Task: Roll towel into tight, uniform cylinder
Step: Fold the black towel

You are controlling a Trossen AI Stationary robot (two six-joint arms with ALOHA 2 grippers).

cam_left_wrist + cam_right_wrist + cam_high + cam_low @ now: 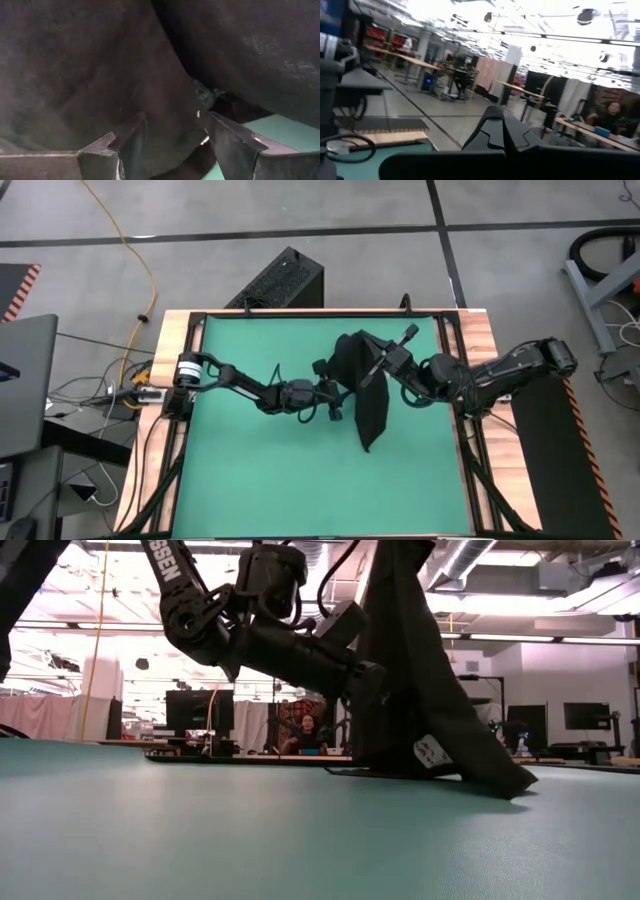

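The black towel [368,395] hangs from my raised right gripper [388,365] over the middle of the green mat [270,480]. In the low view its lower corner [495,780] rests on the mat, and a small white tag [432,752] shows near that end. In the right wrist view the right gripper [502,125] has its fingers shut together. My left gripper [335,395] reaches level from the left into the hanging cloth. It is open, with a fold of towel [170,100] between its fingers. My right gripper is shut on the towel's upper part [372,360]. The cloth drapes over the place of contact, so the hold itself is hidden. The towel hangs slack below it, lower corner on the mat. My left gripper stands open around a fold; I cannot tell whether its fingers [227,142] touch the cloth.
A black ribbed box [285,280] stands beyond the table's far edge. A black frame [480,340] borders the mat. Bare mat lies toward the near edge. A laptop [20,380] sits off the table's left. A person [303,730] sits in the room behind.
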